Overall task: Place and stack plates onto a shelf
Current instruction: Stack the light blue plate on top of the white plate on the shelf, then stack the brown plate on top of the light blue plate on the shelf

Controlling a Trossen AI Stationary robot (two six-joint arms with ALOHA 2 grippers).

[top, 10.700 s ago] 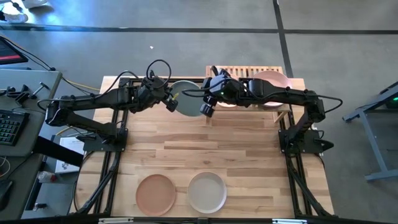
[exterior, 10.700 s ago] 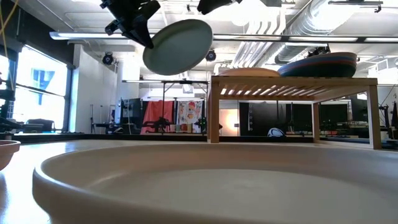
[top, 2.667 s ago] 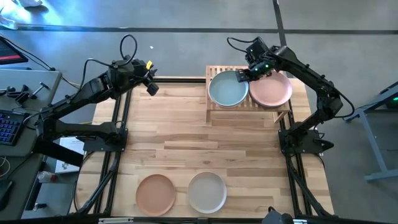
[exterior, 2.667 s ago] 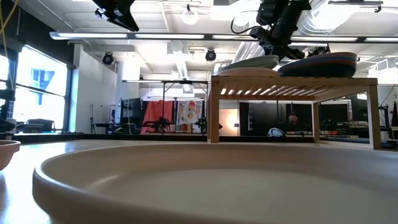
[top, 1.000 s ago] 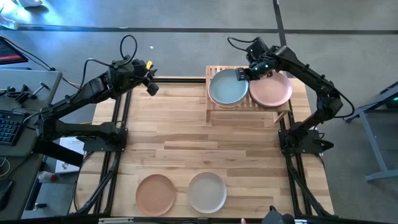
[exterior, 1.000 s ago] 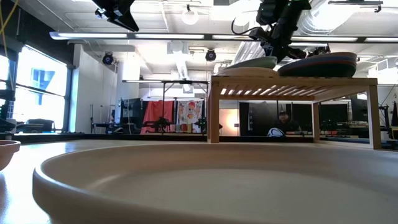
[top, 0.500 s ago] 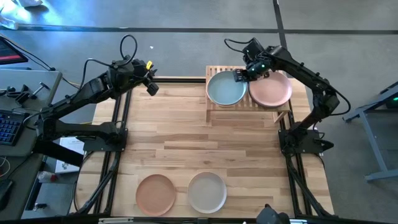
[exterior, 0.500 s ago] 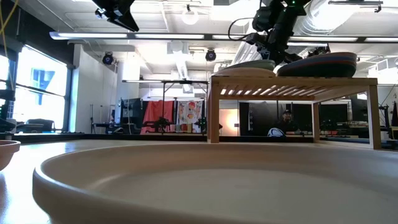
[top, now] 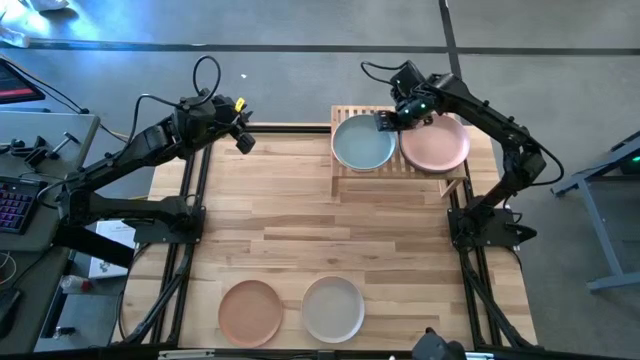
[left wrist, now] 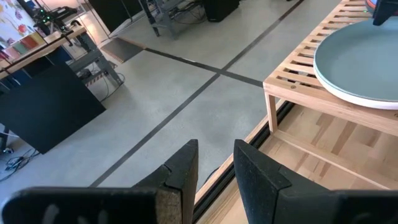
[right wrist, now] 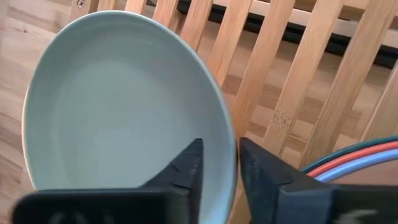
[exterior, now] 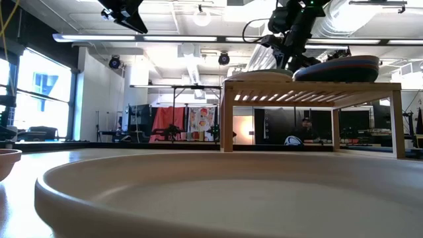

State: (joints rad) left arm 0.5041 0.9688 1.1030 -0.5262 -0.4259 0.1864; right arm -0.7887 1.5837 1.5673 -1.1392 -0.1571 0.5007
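Note:
The pale green plate (top: pixel 363 145) lies flat on the left half of the slatted shelf (top: pixel 400 179). Beside it on the right half stands a stack of plates with a pink one (top: pixel 436 145) on top. My right gripper (right wrist: pixel 221 167) is open and points down. One finger is over the green plate's hollow and the other outside its far right rim (right wrist: pixel 231 155). I see no touch. My left gripper (left wrist: pixel 216 158) is open with nothing between its fingers. It is held high off the table's far left corner (top: pixel 244 141).
A terracotta plate (top: pixel 250 311) and a cream plate (top: pixel 333 308) lie at the table's near edge; the cream one fills the low view (exterior: pixel 218 192). The stack's teal, red and blue rims (right wrist: pixel 348 163) lie close to my right fingers. Bare planks span the middle.
The pale green plate has come down from a slight tilt to lie flat on the slats, and has shifted toward the table's right. My right gripper has moved to its far right rim.

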